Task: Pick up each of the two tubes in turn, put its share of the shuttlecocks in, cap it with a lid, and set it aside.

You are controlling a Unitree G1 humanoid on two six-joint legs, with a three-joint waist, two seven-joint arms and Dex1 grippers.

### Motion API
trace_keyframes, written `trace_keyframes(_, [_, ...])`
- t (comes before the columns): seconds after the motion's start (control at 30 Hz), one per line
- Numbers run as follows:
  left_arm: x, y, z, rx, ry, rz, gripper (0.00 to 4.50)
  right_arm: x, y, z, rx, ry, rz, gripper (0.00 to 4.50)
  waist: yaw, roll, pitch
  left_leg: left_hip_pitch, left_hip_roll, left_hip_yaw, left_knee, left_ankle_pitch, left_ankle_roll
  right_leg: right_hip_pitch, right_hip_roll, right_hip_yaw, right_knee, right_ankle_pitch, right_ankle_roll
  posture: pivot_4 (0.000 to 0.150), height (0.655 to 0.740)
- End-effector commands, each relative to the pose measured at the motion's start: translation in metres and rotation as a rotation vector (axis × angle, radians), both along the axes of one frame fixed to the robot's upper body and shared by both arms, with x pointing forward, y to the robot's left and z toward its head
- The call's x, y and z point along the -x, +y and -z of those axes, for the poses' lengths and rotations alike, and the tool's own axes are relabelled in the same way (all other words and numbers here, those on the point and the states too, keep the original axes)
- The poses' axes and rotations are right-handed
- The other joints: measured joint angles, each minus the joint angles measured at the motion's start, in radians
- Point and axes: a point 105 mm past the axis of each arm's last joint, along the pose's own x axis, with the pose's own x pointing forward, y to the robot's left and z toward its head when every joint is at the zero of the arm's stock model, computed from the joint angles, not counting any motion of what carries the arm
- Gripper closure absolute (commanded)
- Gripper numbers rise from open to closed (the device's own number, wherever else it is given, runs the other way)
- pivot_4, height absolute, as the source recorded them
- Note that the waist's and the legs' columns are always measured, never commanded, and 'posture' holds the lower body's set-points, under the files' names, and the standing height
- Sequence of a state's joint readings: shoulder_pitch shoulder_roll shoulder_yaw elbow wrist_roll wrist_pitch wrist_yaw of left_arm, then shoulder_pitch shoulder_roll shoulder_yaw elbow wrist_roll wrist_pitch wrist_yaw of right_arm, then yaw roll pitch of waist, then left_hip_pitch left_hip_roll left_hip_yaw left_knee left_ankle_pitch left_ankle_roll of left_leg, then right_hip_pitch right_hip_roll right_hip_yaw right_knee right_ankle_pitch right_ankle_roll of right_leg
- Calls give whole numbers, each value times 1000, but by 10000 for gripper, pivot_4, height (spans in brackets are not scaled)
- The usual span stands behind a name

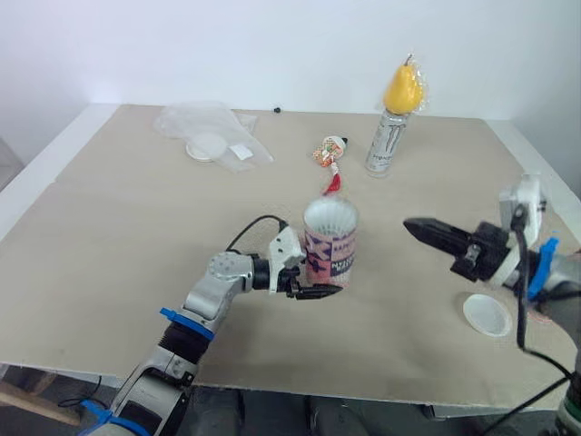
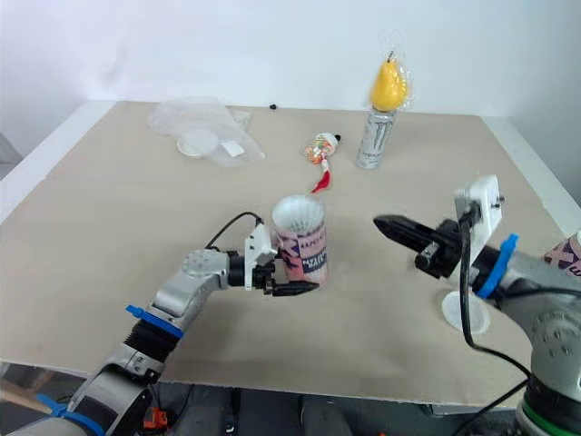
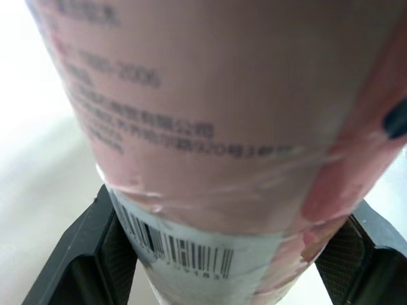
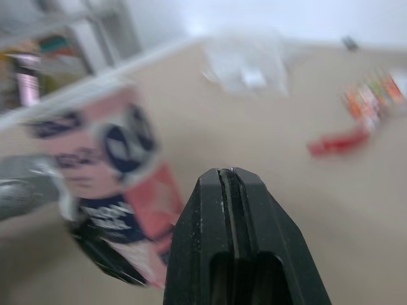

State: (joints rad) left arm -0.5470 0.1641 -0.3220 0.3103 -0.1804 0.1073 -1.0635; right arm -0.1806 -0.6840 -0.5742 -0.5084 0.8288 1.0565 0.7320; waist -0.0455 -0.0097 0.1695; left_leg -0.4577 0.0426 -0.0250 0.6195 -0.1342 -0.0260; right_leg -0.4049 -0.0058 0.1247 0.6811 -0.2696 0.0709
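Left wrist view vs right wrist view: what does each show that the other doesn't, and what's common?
Left wrist view: the barcode and small print, up close. Right wrist view: the right gripper, shut, plus a clear plastic bag and a colourful packet farther off. Both: the pink tube clamped in the left gripper, and the table.

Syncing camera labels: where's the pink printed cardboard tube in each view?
Left eye view: pink printed cardboard tube, mid-table, clamped by the left gripper.
Right eye view: same spot, slightly left of picture centre.
Left wrist view: close-up between that gripper's black fingers.
Right wrist view: beyond the right gripper.
Shared landmark: colourful snack packet with red tail, behind the tube.
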Motion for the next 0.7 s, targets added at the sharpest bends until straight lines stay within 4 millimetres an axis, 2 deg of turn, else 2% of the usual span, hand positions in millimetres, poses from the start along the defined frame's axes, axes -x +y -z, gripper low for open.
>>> trace_keyframes(0.03, [-4, -1, -4, -11, -67, -1, 12336, 3, -12, -7, 73, -47, 58, 44733, -1, 0, 0, 0, 0, 1, 0, 0, 0, 0, 0, 0, 0, 0, 0, 1500, 7400])
trace_keyframes(0.13, [-6, -1, 3, -47, -58, -9, 12336, 7, -23, 5, 129, 13, 84, 44733, -1, 0, 0, 1, 0, 1, 0, 0, 1, 0, 0, 1, 0, 1, 0, 1500, 7400])
trace_keyframes(0.43, [-5, -2, 14, -83, -64, 1, 12336, 5, -43, 18, 262, 66, 85, 44733, -1, 0, 0, 1, 0, 2, 0, 0, 1, 0, -1, 1, -1, 0, 0, 1500, 7400])
trace_keyframes(0.5, [-5, -1, 15, -90, -64, -3, 12336, 6, -47, 20, 288, 79, 80, 38258, -1, 0, 0, 1, 0, 2, 0, 0, 1, 0, -1, 1, -1, 0, 0, 1500, 7400])
trace_keyframes(0.53, [-5, -1, 16, -94, -64, -2, 12336, 7, -49, 20, 308, 83, 72, 37479, -1, 0, 0, 1, 0, 2, 0, 0, 1, 0, -1, 1, -1, 0, 0, 1500, 7400])
trace_keyframes(0.57, [-4, -1, 16, -96, -65, -2, 12336, 8, -53, 21, 348, 86, 66, 30520, -1, 0, 0, 1, 0, 2, 0, 0, 1, 0, -1, 1, -1, 0, 0, 1500, 7400])
trace_keyframes(0.6, [-4, -1, 16, -96, -65, -1, 12336, 8, -58, 22, 387, 88, 63, 27331, -1, 0, 0, 1, 0, 2, 0, 0, 1, 0, -1, 1, -1, 0, 0, 1500, 7400])
trace_keyframes(0.63, [-4, -1, 16, -96, -65, 0, 12336, 8, -62, 23, 414, 94, 56, 21183, -1, 0, 0, 1, 0, 3, 0, 0, 1, 0, -1, 1, -1, 0, 0, 1500, 7400])
trace_keyframes(0.67, [-3, -1, 16, -96, -65, 2, 12336, 9, -65, 23, 437, 99, 47, 18596, -1, 0, 0, 1, 0, 3, 0, 0, 0, 0, -1, 1, -2, 0, 0, 1500, 7400])
trace_keyframes(0.7, [-3, -1, 15, -96, -65, 3, 12336, 9, -68, 24, 451, 103, 40, 11782, -1, 0, 0, 2, 0, 3, 0, 0, 0, 1, -1, 2, -2, 0, 0, 1500, 7400])
